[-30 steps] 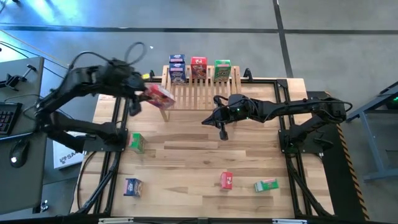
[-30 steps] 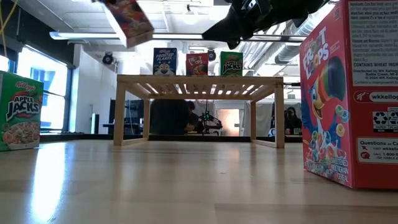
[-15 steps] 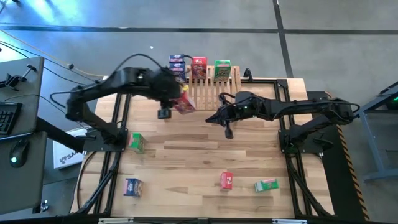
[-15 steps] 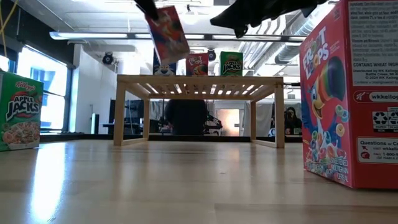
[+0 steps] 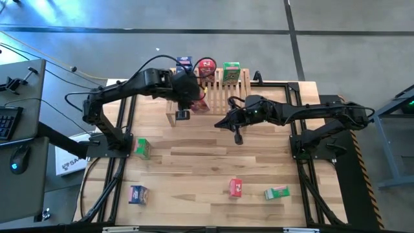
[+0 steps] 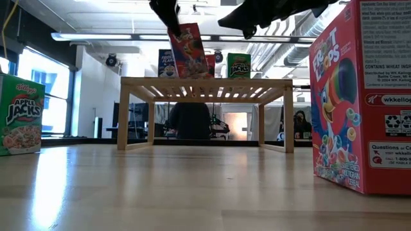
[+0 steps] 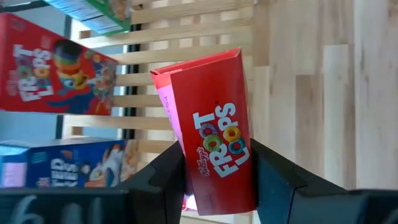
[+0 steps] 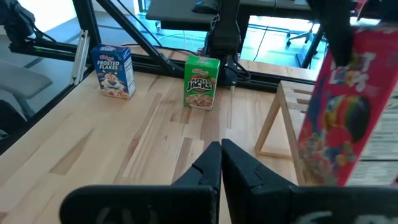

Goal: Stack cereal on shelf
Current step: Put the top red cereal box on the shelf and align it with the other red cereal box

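Note:
The wooden shelf [image 5: 217, 97] stands at the table's far edge. A blue [image 5: 184, 65], a red [image 5: 206, 65] and a green [image 5: 231, 71] cereal box stand upright along its far side. My left gripper [image 7: 221, 186] is over the shelf's left part, shut on another red Froot Loops box [image 5: 198, 105] that hangs tilted close over the slats [image 6: 205, 80]. My right gripper [image 5: 220, 123] hovers shut in front of the shelf's right part and holds nothing. My left gripper pinches the red box between its two fingers [image 7: 166, 177] near the logo end [image 7: 217, 186], one finger on each broad face. It comes slanting down from above. The box [image 6: 189, 51] hangs tilted below it, with its lower end close over the slats; I cannot tell whether it touches.
Loose boxes stand on the table: a green one [image 5: 142, 148] at the left, a blue one [image 5: 138, 193] near left, a red one [image 5: 235, 188] and a green one [image 5: 277, 192] near right. The middle of the table is bare wood.
My left gripper has swung from the table's left edge toward the right, sinking a little and rolling. It has carried the red box from beside the shelf's left end to over its slats, in front of the standing boxes.

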`<action>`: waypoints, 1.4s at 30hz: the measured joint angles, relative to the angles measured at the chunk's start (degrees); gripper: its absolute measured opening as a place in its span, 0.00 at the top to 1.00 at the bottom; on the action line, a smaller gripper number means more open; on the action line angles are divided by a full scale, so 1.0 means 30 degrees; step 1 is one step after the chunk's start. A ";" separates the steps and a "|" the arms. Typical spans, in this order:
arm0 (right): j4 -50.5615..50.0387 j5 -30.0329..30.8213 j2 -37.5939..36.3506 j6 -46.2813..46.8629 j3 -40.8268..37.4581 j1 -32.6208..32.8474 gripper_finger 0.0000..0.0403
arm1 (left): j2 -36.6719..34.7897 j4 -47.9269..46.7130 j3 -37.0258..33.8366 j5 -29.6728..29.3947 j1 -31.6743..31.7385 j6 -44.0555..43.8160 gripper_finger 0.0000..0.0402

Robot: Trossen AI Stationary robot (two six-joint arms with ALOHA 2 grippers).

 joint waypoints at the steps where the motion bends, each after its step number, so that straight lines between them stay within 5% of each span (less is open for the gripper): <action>1: -0.0008 0.0000 0.0000 0.0001 0.0000 0.0007 1.00 | -0.0007 -0.0012 0.0095 -0.0126 0.0070 0.0016 0.66; 28: 0.0025 0.0658 0.0000 0.0721 0.0000 0.0067 0.98 | 0.0461 0.2192 0.0159 0.0140 0.0799 0.1507 0.46; 37: 0.0113 0.3364 -0.0007 0.1061 0.0080 0.0121 0.71 | -0.1629 0.3108 -0.0166 0.2268 0.1404 0.0987 0.43; 42: -0.0694 0.3390 -0.0015 0.0212 0.1398 0.0027 0.53 | -0.4745 0.6837 -0.3805 0.5039 0.2092 0.0495 0.43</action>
